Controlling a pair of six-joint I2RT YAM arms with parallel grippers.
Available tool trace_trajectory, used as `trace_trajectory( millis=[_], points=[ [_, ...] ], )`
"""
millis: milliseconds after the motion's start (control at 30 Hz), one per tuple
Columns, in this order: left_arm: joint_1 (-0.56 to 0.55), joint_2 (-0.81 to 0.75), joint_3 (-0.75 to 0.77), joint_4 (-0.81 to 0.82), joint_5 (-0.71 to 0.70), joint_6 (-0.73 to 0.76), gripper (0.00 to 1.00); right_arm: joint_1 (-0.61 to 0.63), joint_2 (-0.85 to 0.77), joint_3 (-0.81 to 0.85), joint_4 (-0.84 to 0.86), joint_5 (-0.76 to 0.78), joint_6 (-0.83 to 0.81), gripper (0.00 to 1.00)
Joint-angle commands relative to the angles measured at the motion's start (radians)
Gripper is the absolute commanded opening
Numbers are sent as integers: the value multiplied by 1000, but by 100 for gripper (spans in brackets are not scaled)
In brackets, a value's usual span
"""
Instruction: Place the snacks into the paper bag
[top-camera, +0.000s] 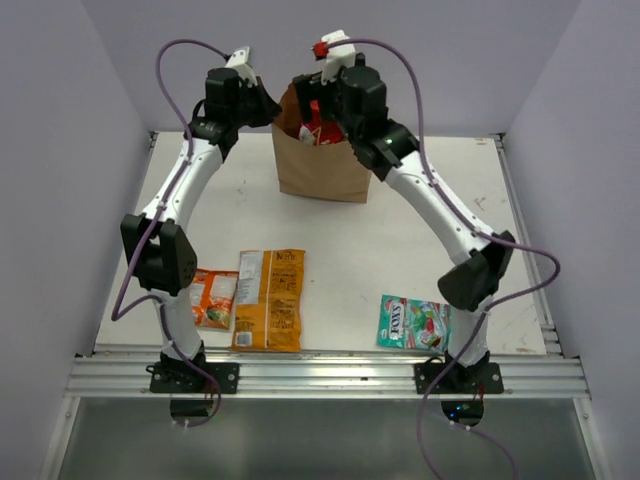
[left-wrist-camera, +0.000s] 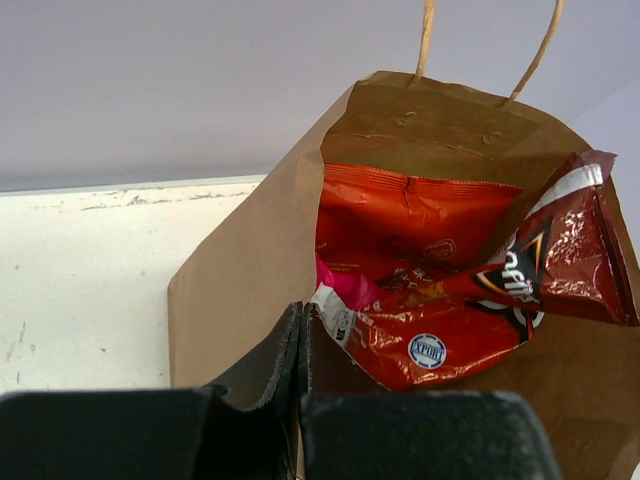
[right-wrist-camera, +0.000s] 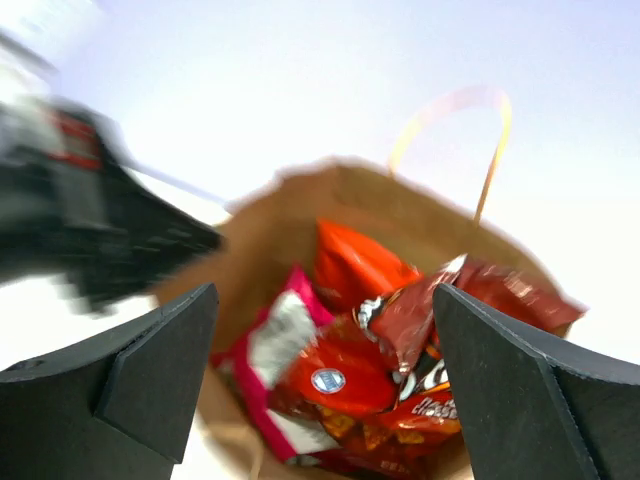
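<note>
The right pincer (right-wrist-camera: 325, 300) is spread wide open with nothing in it, and it hangs just over the open top of the paper bag (top-camera: 320, 170). The left pincer (left-wrist-camera: 302, 320) has its two fingers pressed tight together, right at the near rim of the bag, and it looks like it is pinching the brown paper there. The bag stands up tall at the far side of the table (top-camera: 400, 250), between the two arms, and its two thin loop handles (left-wrist-camera: 428, 40) stick up at the back. Three snacks are inside it. The red packet (left-wrist-camera: 420, 215) leans on the back wall. The dark red Doritos packet (left-wrist-camera: 560, 250) lies crooked in front of it, with one corner poking up by the rim. The pink-silver packet (right-wrist-camera: 275, 350) is tucked at one side, partly under the Doritos. Three more snacks lie flat on the table near the front edge. The small orange packet (top-camera: 213, 298) is by the left arm, right beside the tall yellow-orange packet (top-camera: 270, 298). The teal-green packet (top-camera: 412, 322) lies apart from them, close to the right arm's base.
</note>
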Motion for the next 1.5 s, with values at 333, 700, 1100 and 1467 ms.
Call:
trace_trajectory(
  millis=[333,700,1100,1467],
  points=[
    [9,-41,12,5,-5,24,0,219,-278,-437,-186,-507,44,87],
    [9,-52,-7,2,-8,27,0,354,-116,-644,-125,-521,20,87],
    [9,-67,-38,5,-4,30,0,386,103,-710,-123,-533,4,87],
    [10,-44,-41,14,18,18,0,402,211,-787,-235,-477,9,7]
  ],
)
